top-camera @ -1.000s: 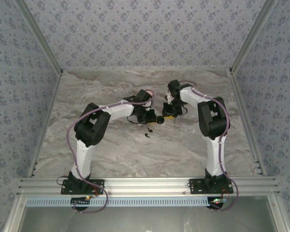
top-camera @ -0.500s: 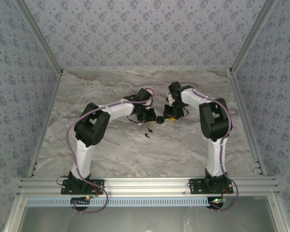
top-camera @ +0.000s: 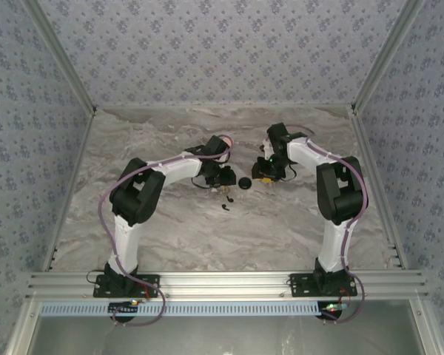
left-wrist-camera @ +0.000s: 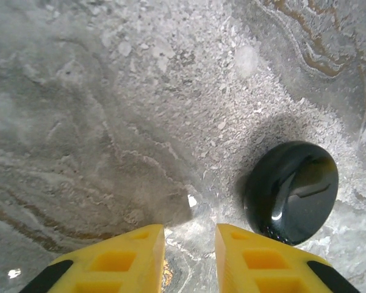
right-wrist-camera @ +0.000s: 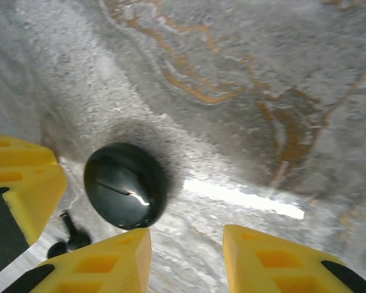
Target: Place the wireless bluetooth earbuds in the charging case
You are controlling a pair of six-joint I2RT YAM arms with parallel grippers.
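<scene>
The charging case [top-camera: 244,183] is a closed, glossy black round puck lying on the marbled table between the two grippers. My left gripper [top-camera: 226,177] stands just left of it, and in the left wrist view its yellow fingers [left-wrist-camera: 190,239] are a little apart with only table between them and the case [left-wrist-camera: 291,191] off to the right. My right gripper [top-camera: 265,176] is open just right of the case [right-wrist-camera: 125,185], which lies beyond its left finger. Two small black hooked earbuds lie in front of the case, to the left.
A pink disc [top-camera: 226,140] sits behind the left arm's wrist. The table [top-camera: 177,229] is walled by patterned panels at the back and both sides, with a metal rail along the near edge. The left gripper's yellow finger [right-wrist-camera: 18,183] shows in the right wrist view.
The right arm has swung to the right, away from the case, and its jaws have widened. The left jaws have parted slightly. The case stays where it was.
</scene>
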